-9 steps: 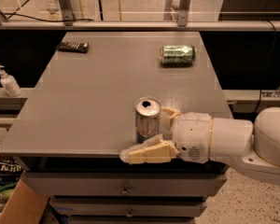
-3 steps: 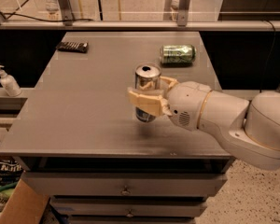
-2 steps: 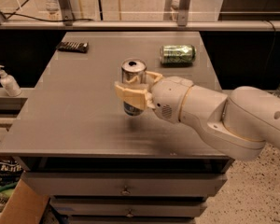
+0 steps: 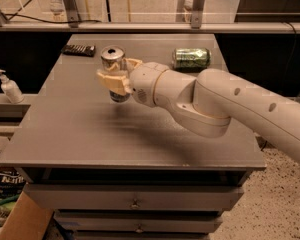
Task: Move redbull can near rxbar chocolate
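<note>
We see the can [image 4: 112, 58] upright over the rear left part of the table [image 4: 80, 134], pinched between the gripper's [image 4: 117, 75] tan fingers [image 4: 109, 80], which clamp its middle from both sides. Its base hangs clear of the tabletop. The dark bar [image 4: 78, 49] lies flat near the back left corner, close to the can but apart from it. A green can [image 4: 191, 57] lies on its side to the right. A white pump bottle [image 4: 9, 87] stands off the table's left edge.
</note>
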You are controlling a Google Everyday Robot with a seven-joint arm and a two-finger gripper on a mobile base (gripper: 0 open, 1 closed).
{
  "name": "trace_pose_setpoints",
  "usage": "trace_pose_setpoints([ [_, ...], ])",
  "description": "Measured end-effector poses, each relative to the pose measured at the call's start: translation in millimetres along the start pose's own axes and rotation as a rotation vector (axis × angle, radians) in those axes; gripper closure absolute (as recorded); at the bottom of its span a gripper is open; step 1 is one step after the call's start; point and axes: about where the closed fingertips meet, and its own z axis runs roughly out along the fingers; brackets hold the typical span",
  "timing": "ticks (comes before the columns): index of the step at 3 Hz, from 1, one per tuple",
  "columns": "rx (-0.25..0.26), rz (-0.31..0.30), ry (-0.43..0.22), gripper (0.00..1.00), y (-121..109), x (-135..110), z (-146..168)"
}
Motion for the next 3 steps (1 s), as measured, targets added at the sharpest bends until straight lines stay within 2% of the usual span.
trace_pose_setpoints([
  [1, 0.024, -0.012, -0.021, 1.0, -11, -12, 49],
  [2, 0.027, -0.009, -0.024, 1.0, -10, -13, 51],
  [3, 0.048, 0.007, -0.031, 1.0, -20, -12, 71],
])
